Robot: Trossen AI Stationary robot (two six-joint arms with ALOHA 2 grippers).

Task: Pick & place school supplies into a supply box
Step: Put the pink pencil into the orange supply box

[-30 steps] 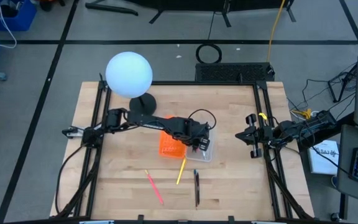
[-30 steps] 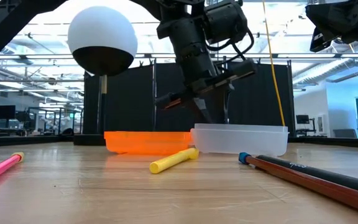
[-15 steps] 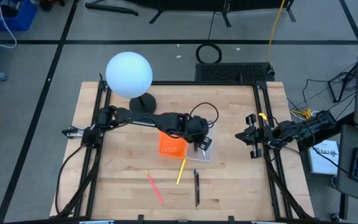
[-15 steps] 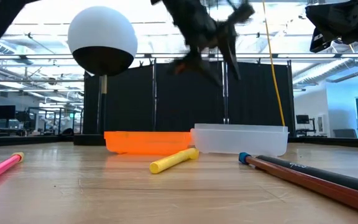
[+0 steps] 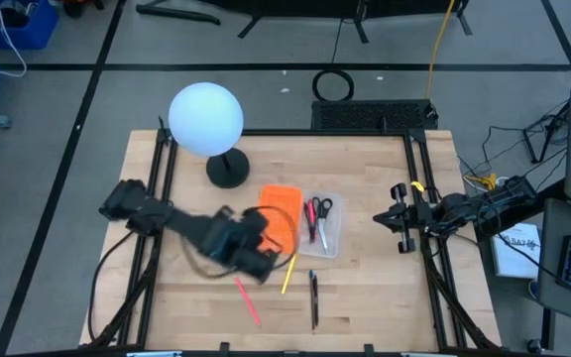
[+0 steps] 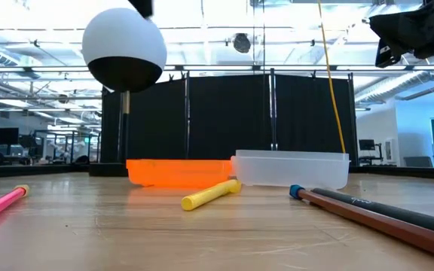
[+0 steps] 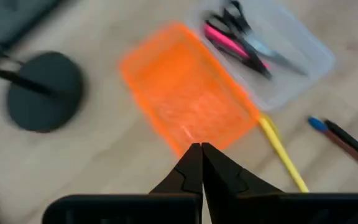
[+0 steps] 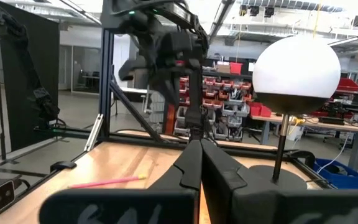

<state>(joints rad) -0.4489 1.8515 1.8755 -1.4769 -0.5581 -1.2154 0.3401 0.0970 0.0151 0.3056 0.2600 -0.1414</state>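
Note:
The clear supply box (image 5: 323, 228) holds the black-handled scissors (image 7: 241, 25) and a pink pen (image 7: 229, 42). It stands just right of an orange perforated tray (image 5: 282, 226). On the table nearer the front edge lie a yellow pen (image 5: 288, 274), a pink pen (image 5: 247, 298) and a black pen (image 5: 313, 298). My left gripper (image 5: 264, 265) is shut and empty, blurred, up in the air above the table left of the yellow pen. My right gripper (image 5: 401, 220) is also shut and empty, held above the table's right edge.
A lamp with a white globe (image 5: 206, 118) and a round black base (image 5: 227, 170) stands at the table's far left. Black frame rails (image 5: 163, 169) run along the table's left and right sides. Bare wood lies at the near left.
My left gripper has risen from over the supply box and swung fast toward the table's near left, turning as it went. It has left the low view. The box, covered by the arm before, now shows the scissors and a pink pen inside.

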